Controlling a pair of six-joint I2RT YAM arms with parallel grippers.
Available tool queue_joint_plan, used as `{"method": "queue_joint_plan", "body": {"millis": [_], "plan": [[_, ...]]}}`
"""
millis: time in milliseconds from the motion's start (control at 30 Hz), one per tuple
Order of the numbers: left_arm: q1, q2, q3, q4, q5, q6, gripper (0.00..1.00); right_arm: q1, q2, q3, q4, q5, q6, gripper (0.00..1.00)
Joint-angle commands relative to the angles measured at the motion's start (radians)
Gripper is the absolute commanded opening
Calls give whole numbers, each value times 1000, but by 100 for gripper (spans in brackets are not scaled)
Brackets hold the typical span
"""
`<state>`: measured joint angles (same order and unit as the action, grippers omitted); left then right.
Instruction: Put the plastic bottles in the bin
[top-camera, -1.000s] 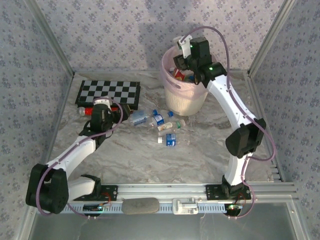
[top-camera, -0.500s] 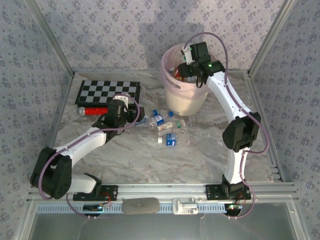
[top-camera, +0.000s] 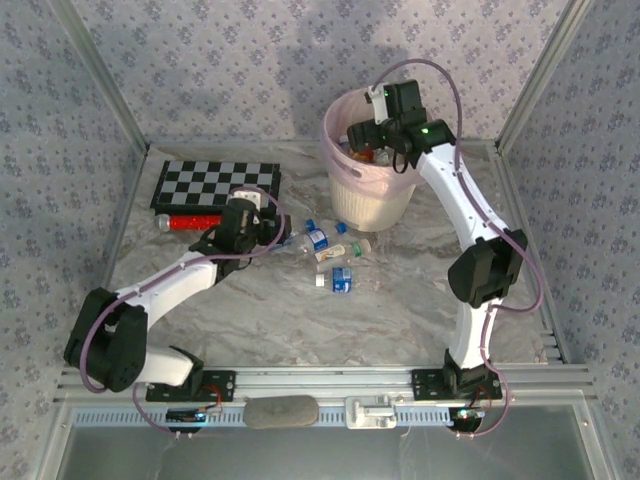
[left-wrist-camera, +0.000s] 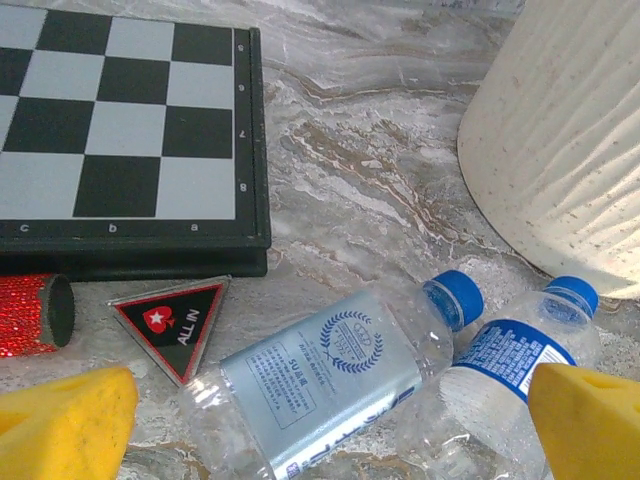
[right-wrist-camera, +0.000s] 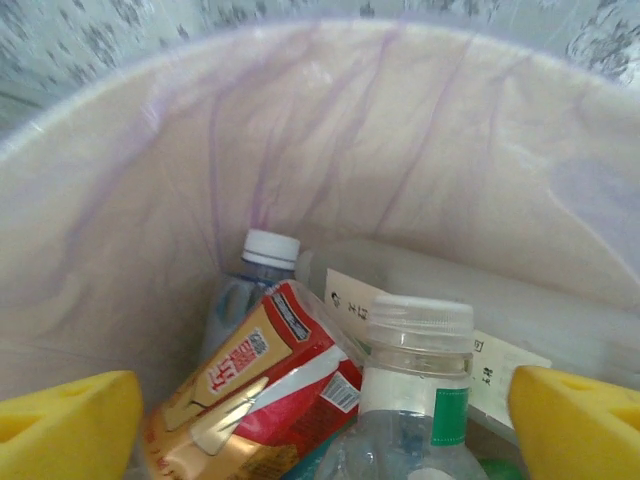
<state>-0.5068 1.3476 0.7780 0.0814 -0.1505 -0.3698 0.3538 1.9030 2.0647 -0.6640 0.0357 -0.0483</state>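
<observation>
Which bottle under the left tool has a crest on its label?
The left bottle, with the pale grey label; the right bottle beside it has a dark blue label.

In the left wrist view we lose the chessboard (left-wrist-camera: 120, 130) past the left edge, the red stick (left-wrist-camera: 20, 318) at the left edge, and the bin (left-wrist-camera: 560, 140) at the upper right. The grey-labelled bottle (left-wrist-camera: 320, 385) and the blue-labelled bottle (left-wrist-camera: 510, 362) run off the bottom edge. In the right wrist view a white-capped bottle (right-wrist-camera: 272, 248) sits mostly behind the red-labelled container (right-wrist-camera: 265, 375), itself cut at the bottom. From above, we cannot read the labels of the scattered bottles (top-camera: 341, 279).
</observation>
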Motion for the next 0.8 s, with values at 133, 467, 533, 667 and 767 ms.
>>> {"method": "queue_joint_plan", "body": {"millis": [133,467,533,667,767], "plan": [[27,-94,-44,21,-62,-13,100,31,-177,-93,92,-97,15,99],[166,-188,-116,-2,-75,-128,100,189,-388,-466,167,-103,-51,99],[172,-201,-127,4,-81,-133,100,216,-421,-548,194,-132,-30,99],[175,-205,-132,7,-70,-138,100,275,-450,-687,222,-181,22,99],[175,-196,-136,16,-53,-145,100,328,-444,-738,189,-166,36,99]]}}
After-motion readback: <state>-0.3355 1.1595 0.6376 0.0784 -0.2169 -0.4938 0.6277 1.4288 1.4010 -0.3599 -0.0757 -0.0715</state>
